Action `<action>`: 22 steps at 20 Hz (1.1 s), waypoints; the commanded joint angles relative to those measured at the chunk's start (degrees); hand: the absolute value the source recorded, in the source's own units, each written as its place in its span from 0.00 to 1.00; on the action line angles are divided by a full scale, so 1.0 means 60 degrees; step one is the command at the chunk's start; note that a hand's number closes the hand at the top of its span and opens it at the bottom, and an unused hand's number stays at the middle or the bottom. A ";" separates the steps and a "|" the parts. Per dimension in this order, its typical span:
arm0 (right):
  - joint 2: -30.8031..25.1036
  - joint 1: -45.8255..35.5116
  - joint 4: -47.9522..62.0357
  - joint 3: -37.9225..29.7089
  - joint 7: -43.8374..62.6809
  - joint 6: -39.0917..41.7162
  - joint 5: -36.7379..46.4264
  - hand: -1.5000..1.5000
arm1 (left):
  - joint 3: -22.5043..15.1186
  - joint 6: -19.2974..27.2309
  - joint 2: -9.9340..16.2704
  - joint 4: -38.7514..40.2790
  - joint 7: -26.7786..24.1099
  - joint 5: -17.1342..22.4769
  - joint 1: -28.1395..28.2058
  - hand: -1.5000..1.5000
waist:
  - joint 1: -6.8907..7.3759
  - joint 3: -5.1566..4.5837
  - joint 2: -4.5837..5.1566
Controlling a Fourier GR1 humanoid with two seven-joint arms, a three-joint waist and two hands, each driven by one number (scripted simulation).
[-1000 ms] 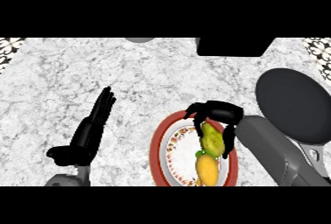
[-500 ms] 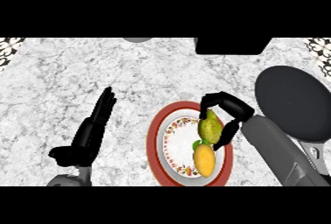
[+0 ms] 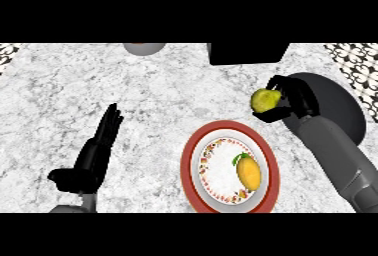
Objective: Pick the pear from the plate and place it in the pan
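Note:
My right hand [image 3: 291,100] is shut on the yellow-green pear [image 3: 263,99] and holds it above the counter, just left of the dark round pan [image 3: 336,112]. The pear sits apart from the red-rimmed plate [image 3: 199,172], which lies below and to the left. An orange mango [image 3: 249,172] with a green leaf still lies on that plate. My left hand [image 3: 96,152] rests open at the lower left, fingers pointing up the counter.
A black box-like object [image 3: 247,52] stands at the counter's back edge. A grey round object [image 3: 144,48] shows at the top, left of centre. Patterned tiles [image 3: 353,52] border the far right and left corners.
My right hand closed on the pear, lifted it off the plate and carried it up and right to the pan's edge. The mango stays on the plate. The left hand barely moved.

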 commanded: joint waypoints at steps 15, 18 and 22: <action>0.0171 -0.0246 -0.2638 0.0510 0.9364 -0.4689 0.3049 1.00 | -0.0281 0.0061 -0.0266 -0.0438 -0.0137 -0.0172 0.0277 0.50 | 0.0219 0.0131 0.0267; -0.0680 0.0464 -0.3822 0.0422 1.0007 -0.4574 0.3668 1.00 | -0.0020 -0.0073 -0.0052 -0.0224 -0.0076 -0.0141 0.0104 0.50 | 0.0258 0.0133 0.0310; -0.1861 0.1383 -0.4357 0.0260 1.0342 -0.4404 0.4708 1.00 | -0.0118 -0.0092 -0.0152 -0.0525 -0.0027 -0.0123 0.0200 0.50 | 0.0346 0.0135 0.0338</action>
